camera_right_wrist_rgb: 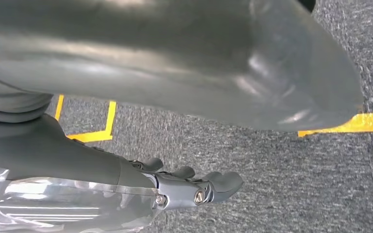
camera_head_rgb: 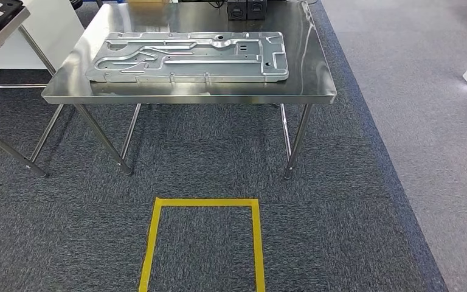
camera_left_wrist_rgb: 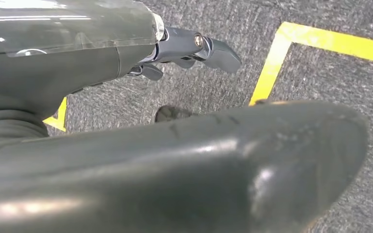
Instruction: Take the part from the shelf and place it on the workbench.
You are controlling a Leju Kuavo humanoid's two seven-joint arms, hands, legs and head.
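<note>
Part (camera_head_rgb: pixel 188 56): large flat stamped metal panel, lying flat on the steel workbench (camera_head_rgb: pixel 310 67), long side parallel to the near edge, well inside the top. Two dark boxes (camera_head_rgb: pixel 247 8) sit at the far edge of the bench. Yellow tape square (camera_head_rgb: pixel 204 204) on the grey carpet in front of the bench. My left hand (camera_left_wrist_rgb: pixel 194 48) hangs over the carpet near a yellow tape line, fingers loosely extended and apart, holding nothing. My right hand (camera_right_wrist_rgb: pixel 199 187) likewise over carpet, fingers slightly curled but apart, nothing in them.
</note>
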